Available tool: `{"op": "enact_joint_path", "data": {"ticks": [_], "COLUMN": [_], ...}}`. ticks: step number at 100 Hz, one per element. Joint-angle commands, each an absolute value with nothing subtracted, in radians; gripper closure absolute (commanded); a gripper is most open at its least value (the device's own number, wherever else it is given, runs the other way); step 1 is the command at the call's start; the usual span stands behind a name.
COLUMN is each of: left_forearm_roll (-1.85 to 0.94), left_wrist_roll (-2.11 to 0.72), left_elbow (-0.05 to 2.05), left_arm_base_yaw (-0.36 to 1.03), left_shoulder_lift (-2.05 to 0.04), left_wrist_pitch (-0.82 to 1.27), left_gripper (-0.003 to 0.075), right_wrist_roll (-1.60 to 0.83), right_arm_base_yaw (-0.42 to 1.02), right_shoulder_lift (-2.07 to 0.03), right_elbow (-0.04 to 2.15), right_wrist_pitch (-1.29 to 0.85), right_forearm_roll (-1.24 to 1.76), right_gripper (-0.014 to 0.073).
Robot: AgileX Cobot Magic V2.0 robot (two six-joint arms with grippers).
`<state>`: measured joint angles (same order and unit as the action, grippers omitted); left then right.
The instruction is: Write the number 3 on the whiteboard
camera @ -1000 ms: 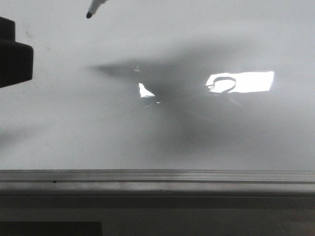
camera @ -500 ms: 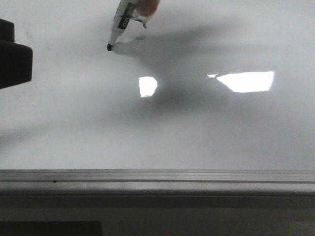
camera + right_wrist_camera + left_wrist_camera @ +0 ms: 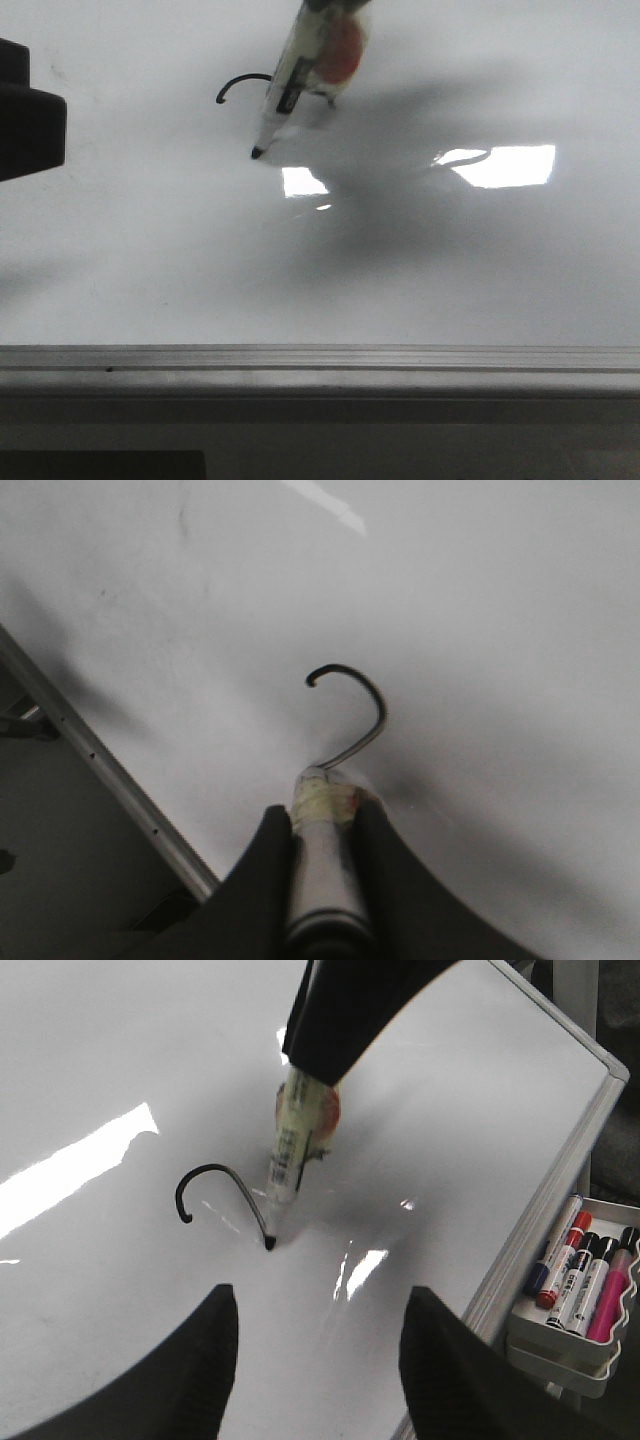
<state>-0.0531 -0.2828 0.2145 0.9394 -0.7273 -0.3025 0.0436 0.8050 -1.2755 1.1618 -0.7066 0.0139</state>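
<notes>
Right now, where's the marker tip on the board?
In the front view the marker tip touches the whiteboard left of centre, at the end of the hooked stroke, above the small light reflection; the right gripper holds it.

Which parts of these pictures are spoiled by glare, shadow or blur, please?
Front view: two bright reflections on the whiteboard, a broad dark shadow between them, and the marker smeared by motion. Left wrist view: a glare streak near the number 3, stroke sharp. Right wrist view: dim and grainy, the right gripper soft.
</notes>
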Motion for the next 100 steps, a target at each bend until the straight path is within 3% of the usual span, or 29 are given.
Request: {"op": "enact_joint_path", "data": {"ticks": [1,28,54,100], "left_forearm_roll": [-0.062,-0.062,-0.062,-0.056], "left_wrist_roll": [-0.275,-0.275,-0.275,-0.275], "left_elbow": [0.24,0.24,0.24,0.24], "left_arm_base_yaw": [0.941,0.941,0.941,0.941], "left_shoulder_lift": [-0.722,-0.722,-0.722,-0.78], "left_wrist_pitch": [-0.376,-0.376,-0.376,-0.38], "left_gripper": [0.0374,0.0374,0.0374,0.0374], "right_wrist_roll": [0.045,0.046,0.046,0.046], "right_arm_base_yaw": [0.8,0.808,0.888,1.001], "right_shoulder_lift": [-1.268,-1.236,-1.316,-1.258], "right_elbow": [1.174,1.172,1.152,1.158], "right_wrist_pitch": [-0.676,-0.78,-0.608,-0.549], "right_forearm_roll": [-0.034,-0.01,0.02,0.076], "right_gripper": [0.0659,0.0659,0.0659,0.0659]}}
